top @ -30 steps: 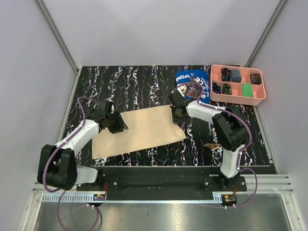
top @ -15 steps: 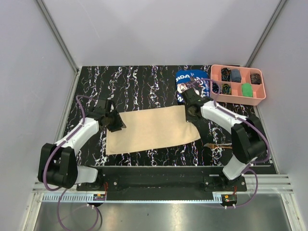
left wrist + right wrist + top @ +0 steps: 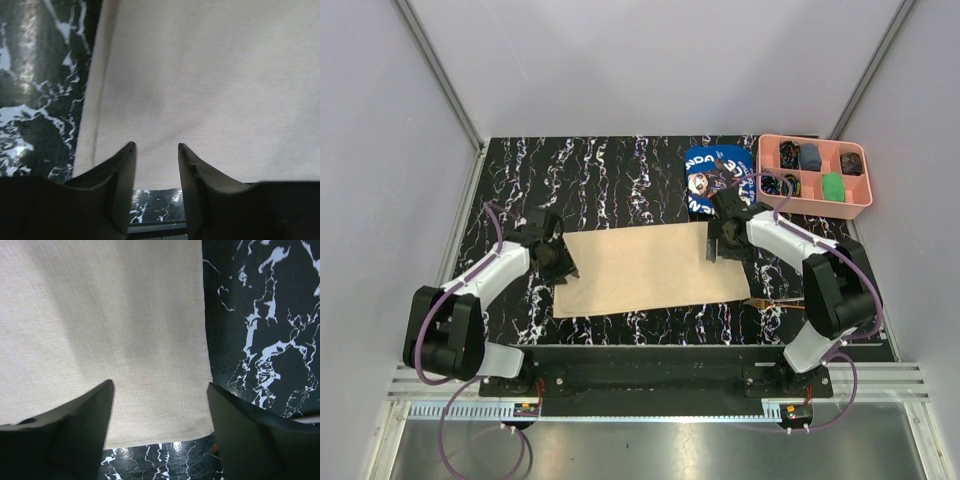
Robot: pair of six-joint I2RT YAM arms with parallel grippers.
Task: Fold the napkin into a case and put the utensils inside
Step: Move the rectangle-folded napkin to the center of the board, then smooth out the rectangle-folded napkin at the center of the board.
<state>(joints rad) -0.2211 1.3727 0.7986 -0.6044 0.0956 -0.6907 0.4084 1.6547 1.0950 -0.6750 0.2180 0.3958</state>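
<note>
The plain beige napkin [image 3: 650, 268] lies flat and unfolded on the black marbled table [image 3: 600, 170]. My left gripper [image 3: 560, 262] is at its left edge. In the left wrist view the left gripper [image 3: 156, 147] stands open just over the napkin [image 3: 210, 80], with nothing between its fingers. My right gripper [image 3: 716, 240] is at the middle of the napkin's right edge. In the right wrist view it [image 3: 160, 385] is wide open above the right end of the napkin [image 3: 115, 325], holding nothing. The utensils lie by the near right corner.
A blue printed cloth [image 3: 708, 165] lies just beyond the right gripper. A pink compartment tray [image 3: 815, 206] with small items stands at the far right. Grey walls close in the table on three sides.
The napkin has slid to the right with the right arm. The right gripper, shut on the middle of its right edge before, has opened and let go. The left jaws have widened slightly.
</note>
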